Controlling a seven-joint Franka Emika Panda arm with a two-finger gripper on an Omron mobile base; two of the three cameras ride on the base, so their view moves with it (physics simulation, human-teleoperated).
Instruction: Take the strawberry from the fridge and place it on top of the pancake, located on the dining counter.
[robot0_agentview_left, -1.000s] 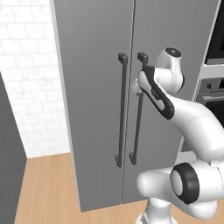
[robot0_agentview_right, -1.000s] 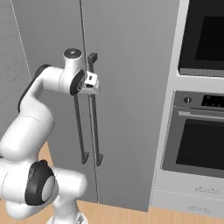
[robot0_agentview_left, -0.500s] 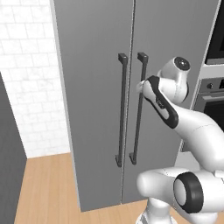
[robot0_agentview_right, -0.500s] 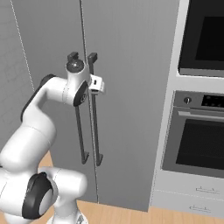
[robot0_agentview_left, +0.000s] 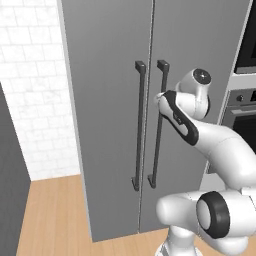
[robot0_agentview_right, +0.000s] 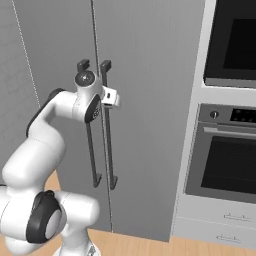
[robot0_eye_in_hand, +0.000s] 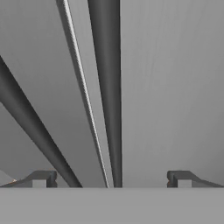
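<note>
The fridge (robot0_agentview_left: 110, 100) (robot0_agentview_right: 145, 100) stands with both grey doors shut. Two long dark bar handles run down its middle. My gripper (robot0_agentview_left: 161, 98) (robot0_agentview_right: 107, 98) is at the upper part of the right door's handle (robot0_agentview_left: 160, 130) (robot0_agentview_right: 109, 145). In the hand view that handle (robot0_eye_in_hand: 107, 87) runs straight up between the fingertips (robot0_eye_in_hand: 41, 178), which stand wide apart without touching it; the gripper (robot0_eye_in_hand: 111, 179) is open. The left door's handle (robot0_eye_in_hand: 26, 118) slants past on the left. The strawberry is hidden behind the shut doors. The pancake and the dining counter are out of view.
A built-in oven stack (robot0_agentview_right: 225, 160) (robot0_agentview_left: 245, 115) adjoins the fridge on the right. On the fridge's left there is a white brick wall (robot0_agentview_left: 35, 75), and a dark panel (robot0_agentview_left: 10, 180) closes the near left. Below lies wood floor (robot0_agentview_left: 50, 215).
The arm has sunk and drawn back a little, the hand staying by the right door's handle. The jaws have stayed open. The fridge doors have not moved.
</note>
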